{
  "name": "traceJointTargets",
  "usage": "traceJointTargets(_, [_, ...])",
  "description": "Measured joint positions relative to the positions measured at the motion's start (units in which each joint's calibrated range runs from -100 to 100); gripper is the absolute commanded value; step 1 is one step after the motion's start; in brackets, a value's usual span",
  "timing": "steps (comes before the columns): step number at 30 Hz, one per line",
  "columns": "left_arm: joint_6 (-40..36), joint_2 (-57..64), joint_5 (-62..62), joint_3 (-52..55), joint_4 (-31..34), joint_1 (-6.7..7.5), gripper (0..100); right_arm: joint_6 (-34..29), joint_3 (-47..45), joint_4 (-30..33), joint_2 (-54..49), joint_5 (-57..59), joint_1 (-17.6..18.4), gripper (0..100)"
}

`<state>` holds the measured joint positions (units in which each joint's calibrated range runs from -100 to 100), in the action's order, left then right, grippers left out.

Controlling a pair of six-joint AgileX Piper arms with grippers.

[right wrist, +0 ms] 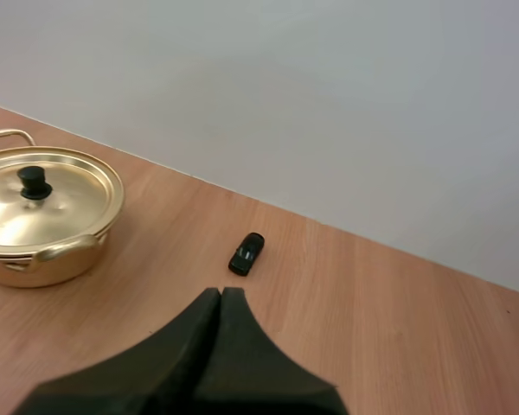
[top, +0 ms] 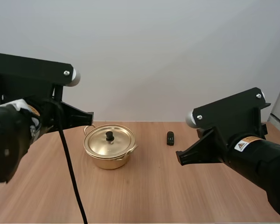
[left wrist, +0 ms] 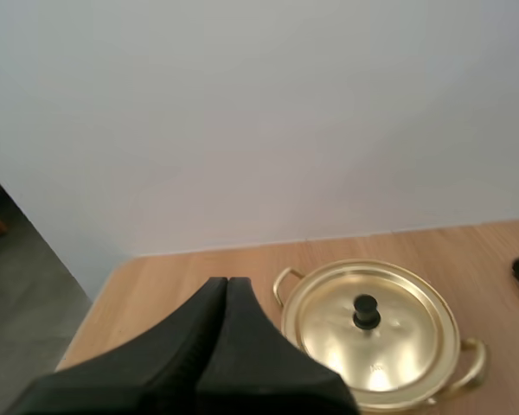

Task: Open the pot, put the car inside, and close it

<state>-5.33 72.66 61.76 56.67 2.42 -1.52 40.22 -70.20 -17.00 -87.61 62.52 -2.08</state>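
The left claw (left wrist: 227, 281) is held shut on nothing, its two black fingers pressed together into one dark wedge, and the right claw (right wrist: 221, 292) is seen in the same closed, empty state. Both are poised above the counter (top: 154, 196), a pale surface of wood grain. The pot (top: 109, 147) is placed ahead of the left claw and a little toward the car's side. It is a shallow, round, two-handled vessel of polished golden metal. Its lid (left wrist: 398, 346) is seated on it, topped by a small black knob (left wrist: 364, 311). The toy car (right wrist: 246, 253), small, dark and glossy, is found almost straight ahead of the right claw and well apart from the pot. Its long axis is laid roughly away from the arms' bases, toward the wall (top: 154, 56). The knob is judged the nearer target for the left arm, the car for the right. For the car, the fingers would best be closed across its narrow width.
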Motion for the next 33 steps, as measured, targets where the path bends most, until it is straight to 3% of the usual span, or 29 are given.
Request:
traceJointTargets(4, [5.9,-6.24,6.05,-1.99,-6.75,0.0,0,1.52,0.0,-3.08,0.0,1.28,-0.06,0])
traceJointTargets(8, [11.81,-9.42,4.34,-1.99,-12.84,0.0,0,1.52,0.0,-2.97,0.0,1.28,-0.06,0])
traceJointTargets(16, [21.32,-20.15,-7.01,-4.83,-14.5,0.0,2,1.52,0.0,-2.97,0.0,1.71,0.08,0])
traceJointTargets(26, [22.85,-39.12,1.68,-12.04,-17.92,0.0,53,1.52,0.0,-2.97,0.0,1.9,0.08,0])
traceJointTargets(33, [23.6,-47.66,2.6,-13.48,-18.58,0.38,69,1.52,0.0,-2.97,0.0,1.9,0.08,0])
